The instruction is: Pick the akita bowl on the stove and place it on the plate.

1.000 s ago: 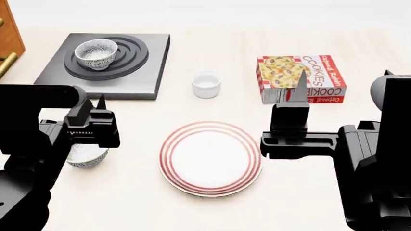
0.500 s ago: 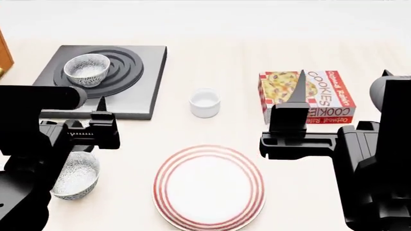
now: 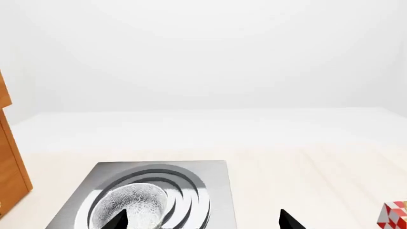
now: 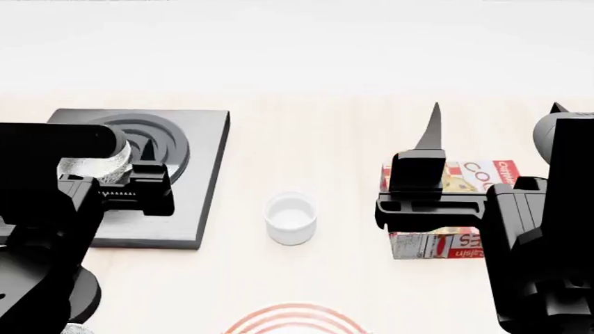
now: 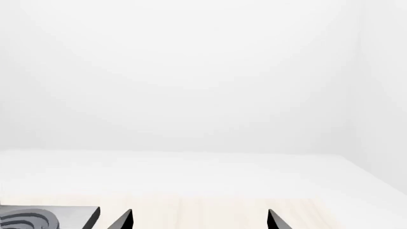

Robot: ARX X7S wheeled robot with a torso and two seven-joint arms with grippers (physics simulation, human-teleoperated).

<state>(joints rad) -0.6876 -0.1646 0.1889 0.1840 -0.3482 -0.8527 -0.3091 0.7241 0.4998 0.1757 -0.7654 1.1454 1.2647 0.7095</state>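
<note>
The akita bowl (image 4: 91, 168), speckled grey, sits on the burner rings of the stove (image 4: 202, 182) at the left, half hidden behind my left arm. In the left wrist view the akita bowl (image 3: 135, 209) lies just beyond the left fingertip, on the stove (image 3: 218, 191). My left gripper (image 3: 203, 223) is open and holds nothing; in the head view the left gripper (image 4: 141, 182) hangs over the stove's near part. Only the far rim of the plate (image 4: 293, 316) shows at the bottom edge. My right gripper (image 5: 200, 220) (image 4: 432, 132) is open and empty above the table.
A small white cup (image 4: 291, 218) stands between the stove and a cookie box (image 4: 469, 175), which lies under my right arm. A wooden cabinet (image 3: 9, 162) stands left of the stove. The stove's corner (image 5: 45, 218) shows in the right wrist view.
The head view has swung up: stove, cup and box slid down the picture, and the plate has dropped to the bottom edge. The second bowl by my left arm has almost left view.
</note>
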